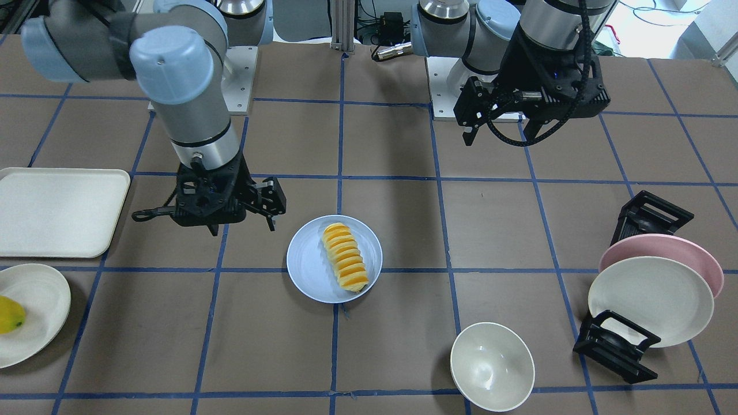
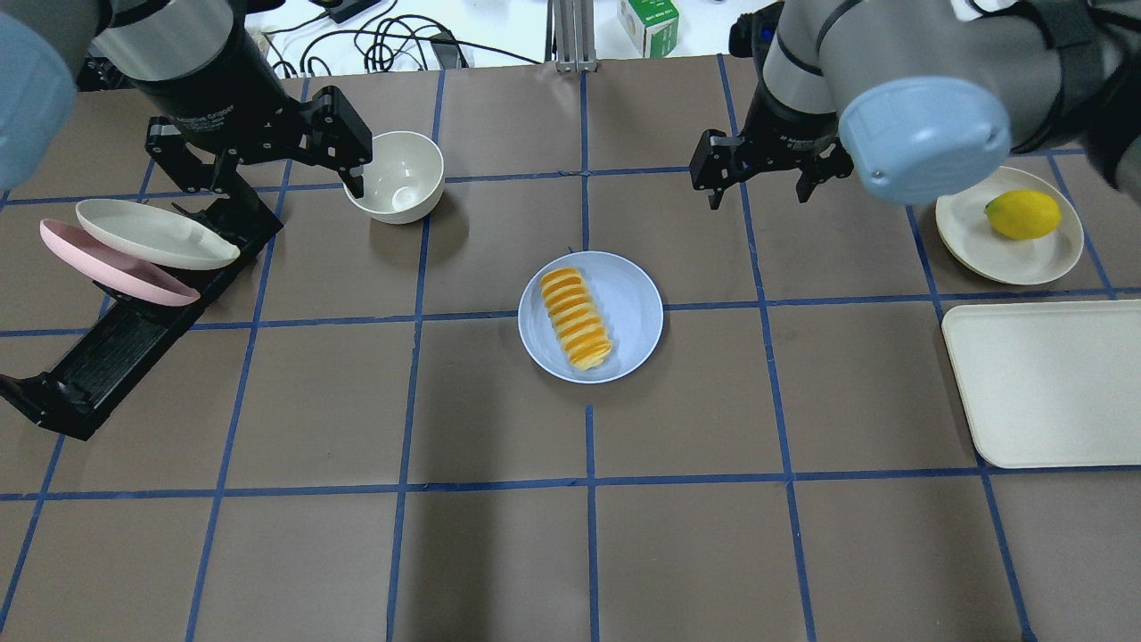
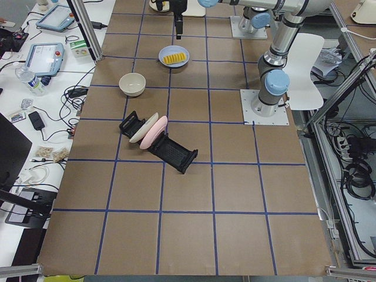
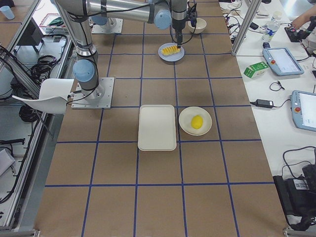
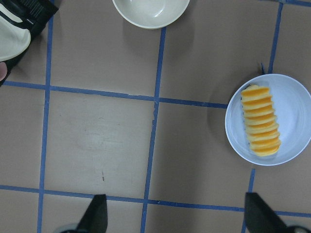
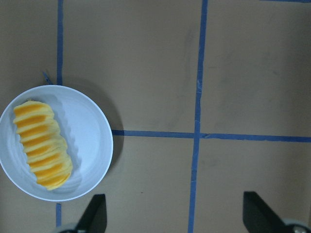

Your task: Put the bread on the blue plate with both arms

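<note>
The bread [image 2: 578,319], a ridged orange-yellow loaf, lies on the pale blue plate [image 2: 637,308] at the table's middle; bread [image 1: 345,257] and plate [image 1: 308,265] also show in the front view. My left gripper [image 2: 276,183] is open and empty, raised near the white bowl, well left of the plate. My right gripper [image 2: 759,192] is open and empty, raised beyond the plate to its right. The left wrist view shows the bread [image 5: 261,127] at right, the right wrist view shows the bread [image 6: 43,144] at left.
A white bowl [image 2: 395,176] stands by the left gripper. A black rack [image 2: 134,330] holds a pink plate [image 2: 107,267] and a cream plate [image 2: 151,234] at far left. A cream tray [image 2: 1043,383] and a cream plate [image 2: 972,232] with a lemon [image 2: 1022,214] are at right.
</note>
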